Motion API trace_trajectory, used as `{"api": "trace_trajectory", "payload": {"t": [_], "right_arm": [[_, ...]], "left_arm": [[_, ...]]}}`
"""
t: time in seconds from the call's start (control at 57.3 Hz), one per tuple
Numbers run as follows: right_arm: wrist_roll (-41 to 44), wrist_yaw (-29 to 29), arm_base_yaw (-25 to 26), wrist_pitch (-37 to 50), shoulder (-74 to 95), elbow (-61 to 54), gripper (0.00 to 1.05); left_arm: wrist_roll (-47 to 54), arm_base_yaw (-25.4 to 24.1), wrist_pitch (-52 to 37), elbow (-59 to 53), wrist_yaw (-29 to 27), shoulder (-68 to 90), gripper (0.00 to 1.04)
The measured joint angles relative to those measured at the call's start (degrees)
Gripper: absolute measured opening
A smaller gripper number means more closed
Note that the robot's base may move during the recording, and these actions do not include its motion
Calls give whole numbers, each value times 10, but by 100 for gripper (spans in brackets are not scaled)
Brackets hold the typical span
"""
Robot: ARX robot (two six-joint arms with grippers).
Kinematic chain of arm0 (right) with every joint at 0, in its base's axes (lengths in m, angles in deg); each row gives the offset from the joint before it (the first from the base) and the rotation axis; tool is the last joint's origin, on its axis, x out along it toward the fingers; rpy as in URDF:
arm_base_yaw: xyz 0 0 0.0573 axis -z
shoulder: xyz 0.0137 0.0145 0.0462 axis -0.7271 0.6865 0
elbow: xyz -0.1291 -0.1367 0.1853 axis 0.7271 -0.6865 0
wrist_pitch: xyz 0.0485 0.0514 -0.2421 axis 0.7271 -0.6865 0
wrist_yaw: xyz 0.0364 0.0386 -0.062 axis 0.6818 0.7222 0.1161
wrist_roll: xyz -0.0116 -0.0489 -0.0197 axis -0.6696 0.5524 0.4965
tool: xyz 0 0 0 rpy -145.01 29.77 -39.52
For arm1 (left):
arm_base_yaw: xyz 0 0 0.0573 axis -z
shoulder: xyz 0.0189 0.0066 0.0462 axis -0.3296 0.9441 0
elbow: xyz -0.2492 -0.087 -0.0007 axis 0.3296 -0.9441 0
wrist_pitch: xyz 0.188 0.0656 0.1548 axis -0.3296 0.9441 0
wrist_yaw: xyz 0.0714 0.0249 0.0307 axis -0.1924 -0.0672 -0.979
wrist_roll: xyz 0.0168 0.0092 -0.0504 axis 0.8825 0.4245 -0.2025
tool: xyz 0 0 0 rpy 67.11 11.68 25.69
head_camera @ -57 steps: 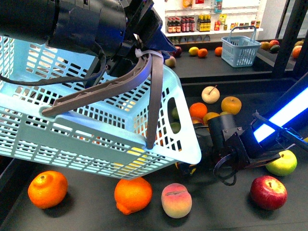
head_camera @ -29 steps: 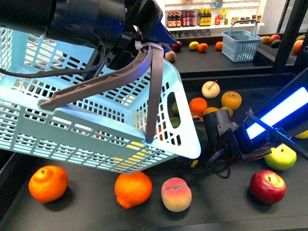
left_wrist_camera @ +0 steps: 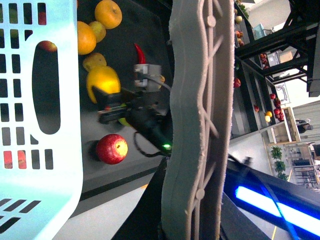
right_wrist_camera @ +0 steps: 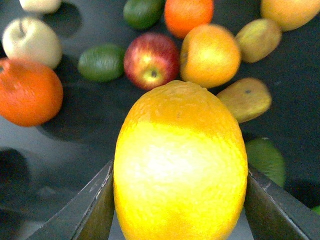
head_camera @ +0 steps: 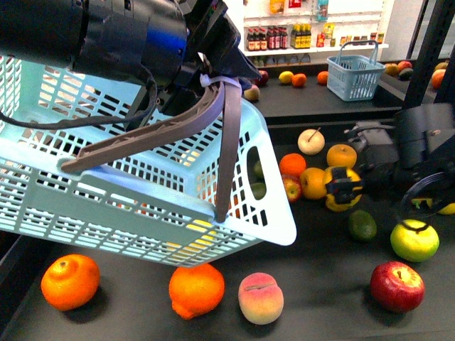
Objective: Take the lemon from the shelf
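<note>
My right gripper (head_camera: 340, 188) is shut on the lemon (head_camera: 338, 204), bright yellow and oval, holding it just above the fruit on the shelf's dark tray (head_camera: 320, 298). Up close the lemon (right_wrist_camera: 180, 170) fills the space between both fingers (right_wrist_camera: 95, 205), with the right gripper (right_wrist_camera: 180, 200) pressed on its sides. The left gripper (head_camera: 213, 67) is shut on the grey basket handle (head_camera: 220, 128) and holds the light blue basket (head_camera: 142, 192) tilted above the tray's left half. From the left wrist, the handle (left_wrist_camera: 192, 125) runs through the left gripper (left_wrist_camera: 175, 225), with the lemon (left_wrist_camera: 102, 82) beyond it.
Two oranges (head_camera: 70, 279) (head_camera: 196, 289), a peach (head_camera: 260, 297), a red apple (head_camera: 397, 285), a yellow-green apple (head_camera: 414, 239) and a green fruit (head_camera: 362, 224) lie on the tray. More fruit clusters behind the lemon. A small blue basket (head_camera: 355, 67) stands at the back, beside a black post (head_camera: 434, 50).
The right gripper has risen from beside the basket's low corner and drawn back to the right with the lemon in it. A green fruit now shows below it. The basket has barely shifted.
</note>
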Motion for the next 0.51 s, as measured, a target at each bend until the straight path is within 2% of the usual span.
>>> {"api": "trace_trajectory", "payload": {"t": [0.21,0.349,0.506], "right_arm": [[-85,68,12,-2,-155,-91,63],[-139,91,-20,-2,-243,-132,63],[-177,86,-76,-2,-266,-144,63]], "left_arm": [[0,0,0,0,0,0,10],[0,0,0,0,0,0,10],[0,0,0,0,0,0,10]]}}
